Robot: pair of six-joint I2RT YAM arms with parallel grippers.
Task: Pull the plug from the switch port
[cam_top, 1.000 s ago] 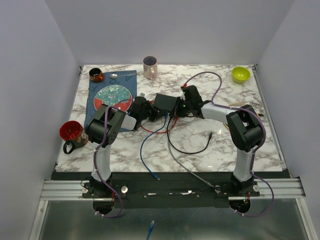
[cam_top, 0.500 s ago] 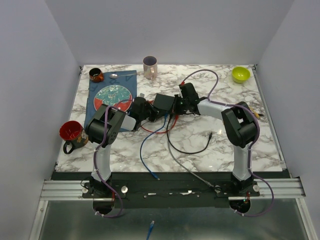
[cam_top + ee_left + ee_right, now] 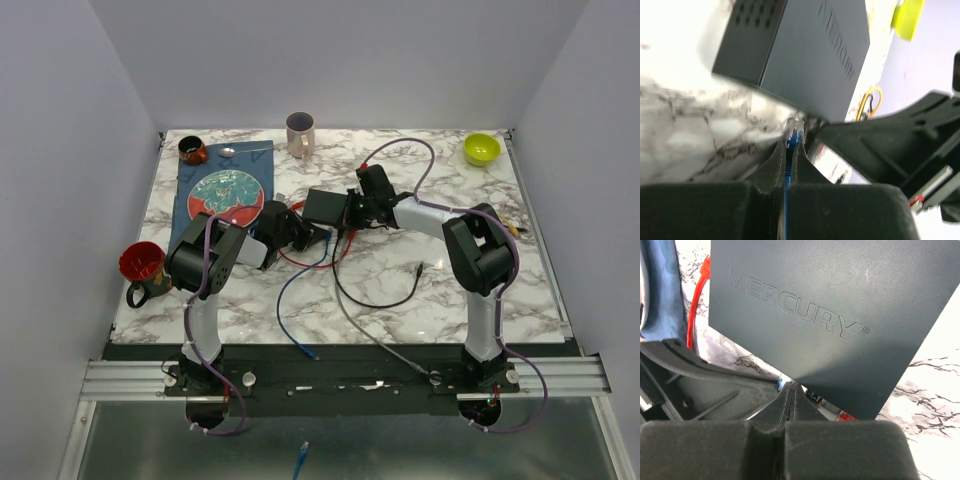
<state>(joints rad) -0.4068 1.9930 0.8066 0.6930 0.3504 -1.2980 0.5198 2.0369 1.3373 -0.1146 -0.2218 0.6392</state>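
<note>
The switch [image 3: 325, 206] is a flat matte-black box at the table's middle, marked MERCURY in the right wrist view [image 3: 830, 300]. My left gripper [image 3: 320, 236] is at its near edge and is shut on the blue plug [image 3: 795, 134]. The plug's clear tip shows outside the box, just off the corner of the switch [image 3: 805, 45]. The blue cable [image 3: 288, 290] trails toward the near edge. My right gripper [image 3: 352, 210] is shut, with its fingertips [image 3: 791, 390] against the switch's socket edge. A red plug [image 3: 847, 416] sits at that edge.
A red cable [image 3: 310, 262] and a black cable [image 3: 385, 300] loop on the marble in front of the switch. A patterned plate [image 3: 228, 192] on a blue cloth lies at the left. A red mug [image 3: 142, 262], pink mug [image 3: 299, 132], brown cup [image 3: 192, 149] and green bowl [image 3: 481, 148] stand around.
My left gripper has drawn back toward the near side with the blue plug, and the blue cable has shifted with it. My right gripper moved left at the switch, which slid slightly left.
</note>
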